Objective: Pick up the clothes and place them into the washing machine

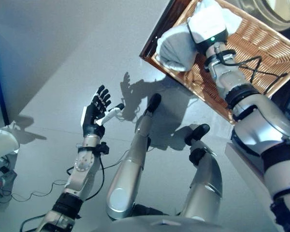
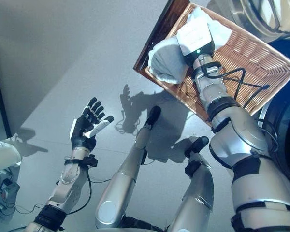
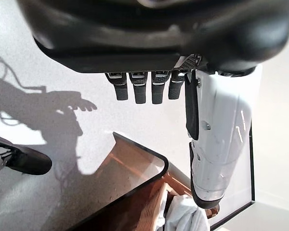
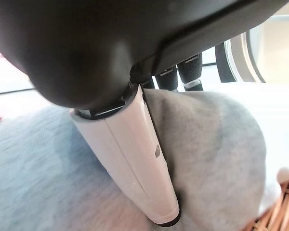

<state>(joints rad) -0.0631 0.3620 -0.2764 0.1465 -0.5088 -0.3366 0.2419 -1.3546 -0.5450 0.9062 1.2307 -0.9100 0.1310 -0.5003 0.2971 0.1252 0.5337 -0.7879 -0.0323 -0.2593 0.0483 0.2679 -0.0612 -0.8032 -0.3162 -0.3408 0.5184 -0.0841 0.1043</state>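
The right hand [image 4: 135,159] is down in the basket [image 1: 261,43], on top of the grey cloth [image 1: 176,48]. Its white thumb lies flat on the cloth and its fingers [image 4: 190,67] are only starting to close over a hump of it, so it has not grabbed the cloth yet. The cloth is bunched up at the corner of the basket nearest the left hand, partly over the rim. The left hand [image 1: 94,113] is up in the air above the floor [image 1: 63,58], well apart from the basket. Its fingers are straight and spread, holding nothing. A washer [image 1: 275,9] shows just past the basket.
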